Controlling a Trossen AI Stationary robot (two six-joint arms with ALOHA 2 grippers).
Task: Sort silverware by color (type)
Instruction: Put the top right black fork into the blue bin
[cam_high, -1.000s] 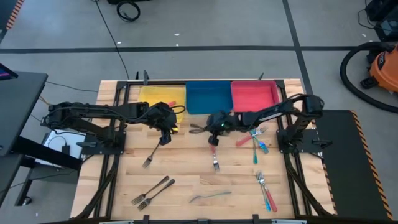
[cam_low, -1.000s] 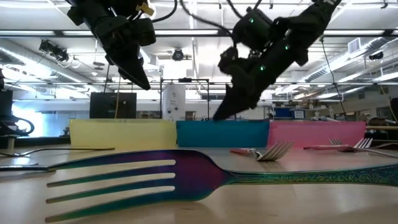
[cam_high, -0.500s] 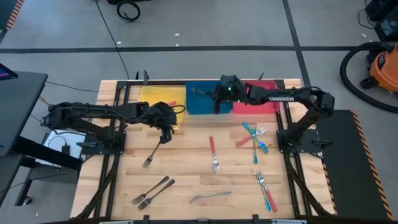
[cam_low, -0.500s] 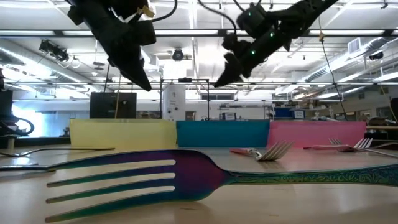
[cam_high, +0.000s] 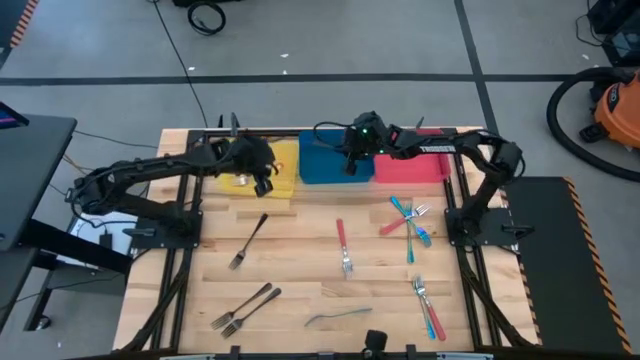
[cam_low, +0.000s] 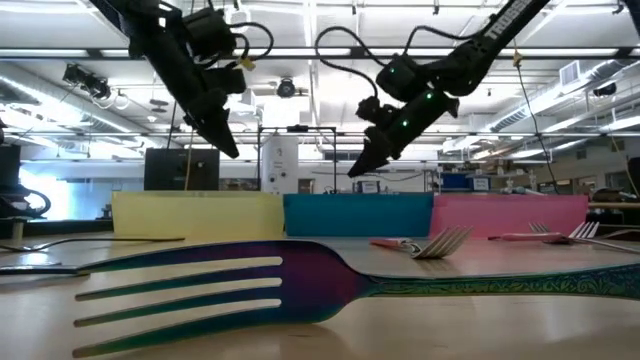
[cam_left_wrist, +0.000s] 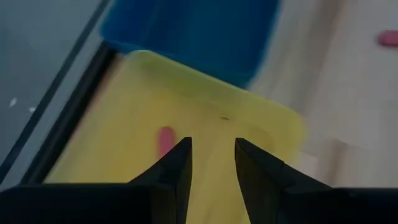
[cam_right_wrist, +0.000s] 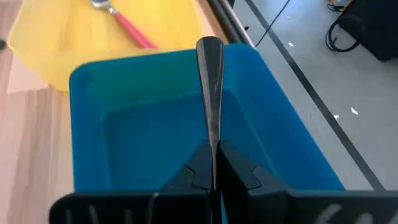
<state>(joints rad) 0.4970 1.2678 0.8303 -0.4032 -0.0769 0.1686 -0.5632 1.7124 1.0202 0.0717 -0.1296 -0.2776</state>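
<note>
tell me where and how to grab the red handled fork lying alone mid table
Grip the red-handled fork on its red handle, the half nearer the bins, coming straight down from above. It lies flat, tines pointing toward the table's front edge, with bare wood on both sides, so the gripper's fingers could probably straddle the slim handle across its width. The handle looks straighter and more even than the tines.

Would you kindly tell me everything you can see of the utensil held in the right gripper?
The utensil is slim, dark grey metal, with a rounded handle end pointing away from the right gripper, whose fingers are shut on its lower part. Its head is hidden, so its type is unclear. It hangs above the blue bin, touching nothing but the fingers.
</note>
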